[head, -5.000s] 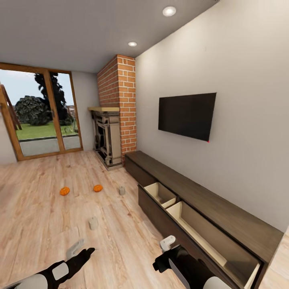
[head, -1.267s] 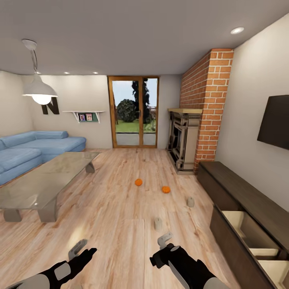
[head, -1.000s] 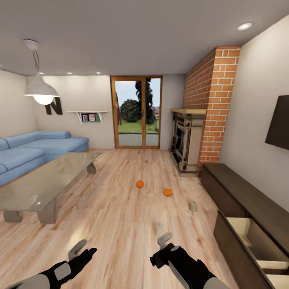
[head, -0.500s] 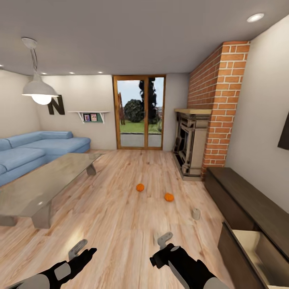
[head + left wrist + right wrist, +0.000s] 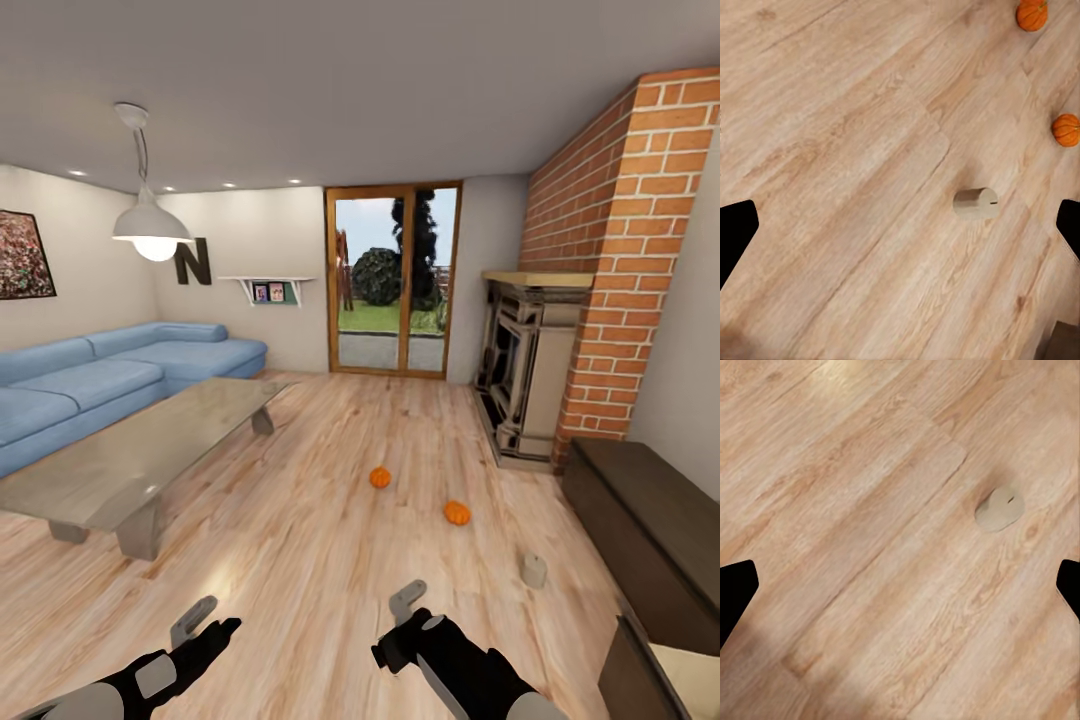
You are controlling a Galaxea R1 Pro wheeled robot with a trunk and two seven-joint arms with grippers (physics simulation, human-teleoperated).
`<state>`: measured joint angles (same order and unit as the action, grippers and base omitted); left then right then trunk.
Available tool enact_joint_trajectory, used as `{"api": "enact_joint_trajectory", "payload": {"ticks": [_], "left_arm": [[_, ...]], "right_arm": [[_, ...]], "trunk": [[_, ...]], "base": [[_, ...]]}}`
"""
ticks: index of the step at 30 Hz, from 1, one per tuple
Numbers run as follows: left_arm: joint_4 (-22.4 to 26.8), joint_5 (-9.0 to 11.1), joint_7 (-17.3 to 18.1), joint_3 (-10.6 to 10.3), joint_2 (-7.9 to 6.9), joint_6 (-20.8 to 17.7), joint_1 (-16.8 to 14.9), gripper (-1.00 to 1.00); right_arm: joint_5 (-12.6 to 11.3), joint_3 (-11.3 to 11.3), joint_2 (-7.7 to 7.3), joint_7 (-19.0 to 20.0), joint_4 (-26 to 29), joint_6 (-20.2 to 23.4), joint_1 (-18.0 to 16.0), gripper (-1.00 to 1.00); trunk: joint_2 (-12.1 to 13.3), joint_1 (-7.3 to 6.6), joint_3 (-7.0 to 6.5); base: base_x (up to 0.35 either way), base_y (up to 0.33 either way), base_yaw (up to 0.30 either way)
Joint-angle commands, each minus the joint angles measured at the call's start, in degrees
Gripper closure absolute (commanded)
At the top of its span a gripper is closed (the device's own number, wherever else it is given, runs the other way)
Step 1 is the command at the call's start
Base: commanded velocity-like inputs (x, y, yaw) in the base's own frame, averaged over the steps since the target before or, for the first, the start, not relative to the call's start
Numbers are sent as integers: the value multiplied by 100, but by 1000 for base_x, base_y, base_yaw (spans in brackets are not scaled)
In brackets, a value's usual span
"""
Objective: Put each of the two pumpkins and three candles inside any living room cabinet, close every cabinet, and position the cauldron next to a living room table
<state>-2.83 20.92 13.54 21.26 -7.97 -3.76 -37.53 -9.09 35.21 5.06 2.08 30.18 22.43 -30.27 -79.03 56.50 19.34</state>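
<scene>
Camera has swung left since earlier; cabinet [image 5: 650, 520] slid to right edge. Head view: two pumpkins [image 5: 380, 478] [image 5: 457, 513] and a candle [image 5: 534, 571] on floor [image 5: 300, 560], table [image 5: 130, 460] at left; left gripper [image 5: 205, 622] and right gripper [image 5: 405, 610] low, empty, spread unclear. Left wrist: fingertips [image 5: 735, 232] wide apart, candle [image 5: 975, 203] standing, pumpkins [image 5: 1031, 13] beyond. Right wrist: fingers [image 5: 735, 589] spread over upright candle [image 5: 1000, 508].

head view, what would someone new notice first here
Two bright orange pumpkins, one nearer the glass door and one closer to the robot, stand out on the pale wooden floor mid-room, with a beige candle near the dark cabinet at the right. A blue sofa and a glossy coffee table take the left; a brick chimney rises at the right.
</scene>
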Motion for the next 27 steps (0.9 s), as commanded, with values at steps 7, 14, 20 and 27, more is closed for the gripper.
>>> {"api": "enact_joint_trajectory", "payload": {"ticks": [7,14,20,27], "left_arm": [[-16,61,26,1,-3,-19,-9,-100],[-16,61,26,1,-3,-19,-9,-100],[-16,61,26,1,-3,-19,-8,-100],[-16,61,26,1,-3,-19,-6,-100]], "right_arm": [[-58,30,-5,-15,8,25,-6,-100],[-58,30,-5,-17,11,25,-6,-100],[-58,30,-5,-18,9,33,-6,-100],[-58,37,-4,-39,-18,35,-6,-100]], "trunk": [[-4,3,7],[-4,3,7],[-4,3,7],[-4,3,7]], "base": [[294,-155,290],[294,-138,290],[227,-97,201],[31,-8,14]]}}
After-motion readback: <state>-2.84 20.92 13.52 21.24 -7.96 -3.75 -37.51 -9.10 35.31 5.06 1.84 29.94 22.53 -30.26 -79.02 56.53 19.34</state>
